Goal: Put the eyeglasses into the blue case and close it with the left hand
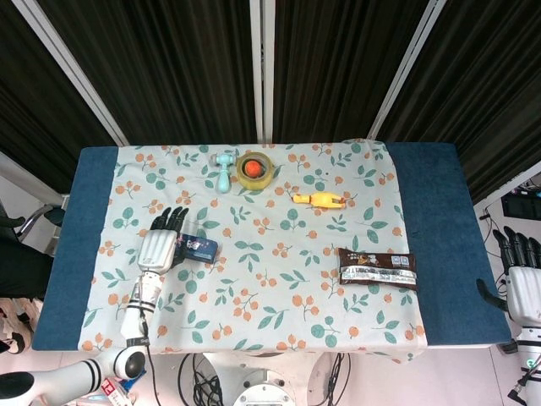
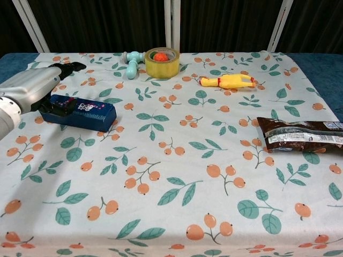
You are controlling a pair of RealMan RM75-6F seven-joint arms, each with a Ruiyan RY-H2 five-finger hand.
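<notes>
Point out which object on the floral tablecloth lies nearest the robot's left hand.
The dark blue rectangular case is nearest: the left hand lies over its left end. The yellow tape roll, yellow rubber chicken and brown snack packet lie well away.

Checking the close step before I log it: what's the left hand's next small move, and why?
Probably lift the left hand straight up off the blue case and pull it back. The case looks shut and lies flat on the tablecloth, and the fingers extend forward past its left end rather than wrapping it, so nothing seems left to press.
</notes>
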